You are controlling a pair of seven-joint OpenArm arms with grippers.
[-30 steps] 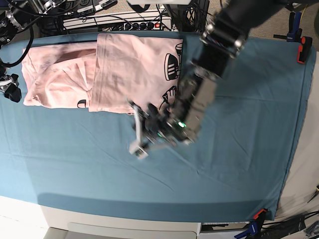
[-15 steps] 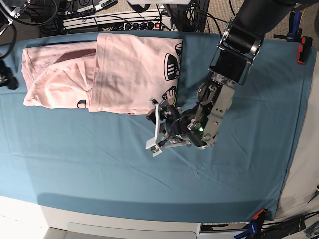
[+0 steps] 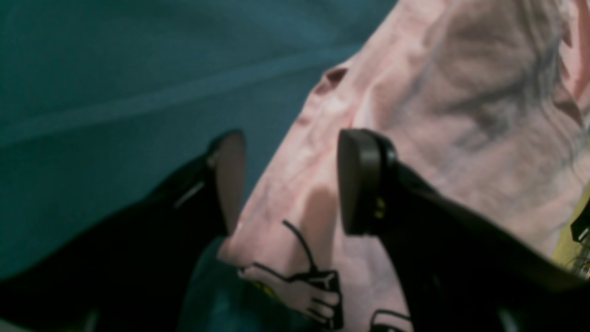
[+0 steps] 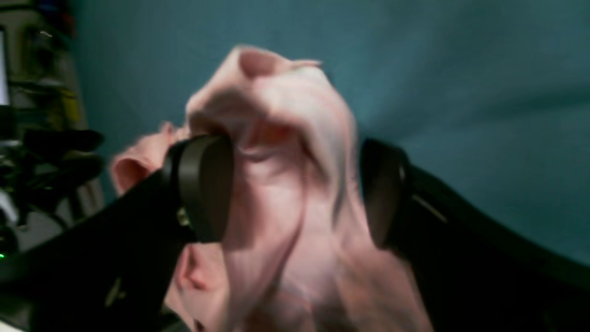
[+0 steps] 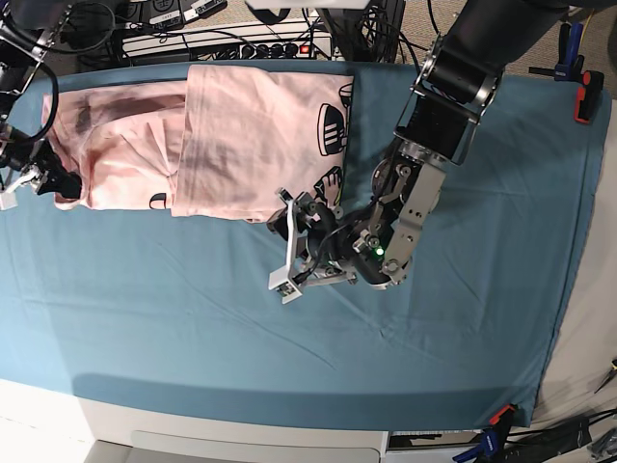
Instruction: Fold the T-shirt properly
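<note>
Base view has us lining up another fold: left gripper [image 5: 287,241] spread at the T-shirt [image 5: 241,135] hem on the teal cloth [image 5: 463,318], right gripper [image 4: 295,193] spread around bunched fabric, both needing to pinch.

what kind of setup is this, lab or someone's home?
Most likely a robotics lab bench. A teal table cloth is clamped at the corners, power strips and tangled cables run along the back edge, and a pale pink cotton T-shirt is laid out for the arms.
</note>
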